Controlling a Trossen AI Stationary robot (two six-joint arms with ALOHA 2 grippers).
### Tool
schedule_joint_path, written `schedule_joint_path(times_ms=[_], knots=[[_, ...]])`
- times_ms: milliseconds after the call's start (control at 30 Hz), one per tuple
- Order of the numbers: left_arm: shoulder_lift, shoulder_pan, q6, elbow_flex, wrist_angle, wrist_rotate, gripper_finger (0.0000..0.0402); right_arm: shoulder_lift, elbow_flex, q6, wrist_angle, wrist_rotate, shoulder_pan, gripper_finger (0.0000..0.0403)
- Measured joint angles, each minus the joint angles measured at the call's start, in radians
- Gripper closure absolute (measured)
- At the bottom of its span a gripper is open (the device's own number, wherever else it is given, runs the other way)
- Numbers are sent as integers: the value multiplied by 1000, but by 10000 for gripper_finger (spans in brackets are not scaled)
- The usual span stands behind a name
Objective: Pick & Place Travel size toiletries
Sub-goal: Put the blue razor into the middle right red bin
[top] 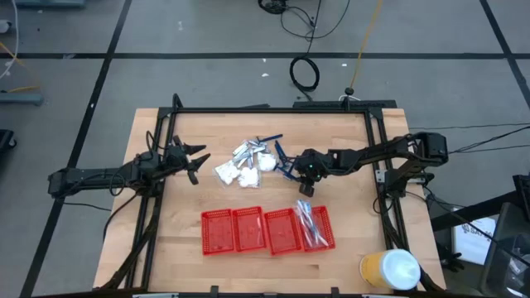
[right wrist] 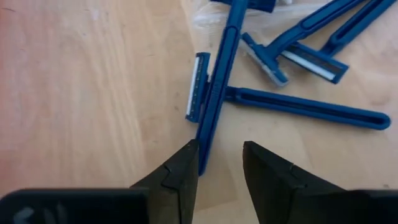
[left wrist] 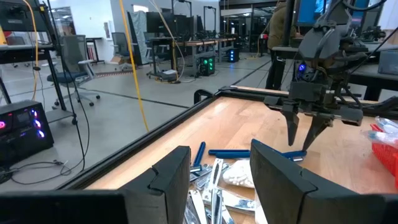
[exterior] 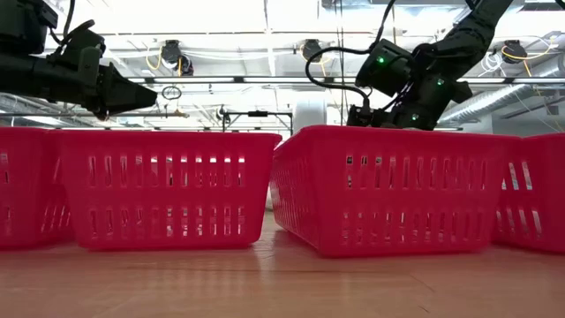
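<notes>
The right gripper (right wrist: 221,163), jaws parted and holding nothing, hangs low over blue razors (right wrist: 298,102) on the wooden table (right wrist: 81,93), beside white packets (top: 247,171). The left gripper (top: 197,162) waits open near the pile. Four red baskets (top: 248,229) line the table's front; workbenches fill the room beyond

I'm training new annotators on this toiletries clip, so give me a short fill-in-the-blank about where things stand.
1. The right gripper hangs with its fingers ___ over the blue razors.
2. The row holds ___ red baskets.
3. Clear-wrapped sticks lie only in the basket farthest to the ___ in the high view.
4. The left gripper waits beside the pile of white packets with its fingers ___.

Missing words: open; four; right; open
</notes>
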Motion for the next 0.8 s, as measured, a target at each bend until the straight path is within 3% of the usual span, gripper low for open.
schedule_joint_path(times_ms=[400, 800], knots=[[0, 0, 1, 0, 0, 0, 236, 4, 0, 86, 13, 1, 11, 287], [0, 0, -1, 0, 1, 0, 236, 87, 2, 52, 41, 38, 39, 294]])
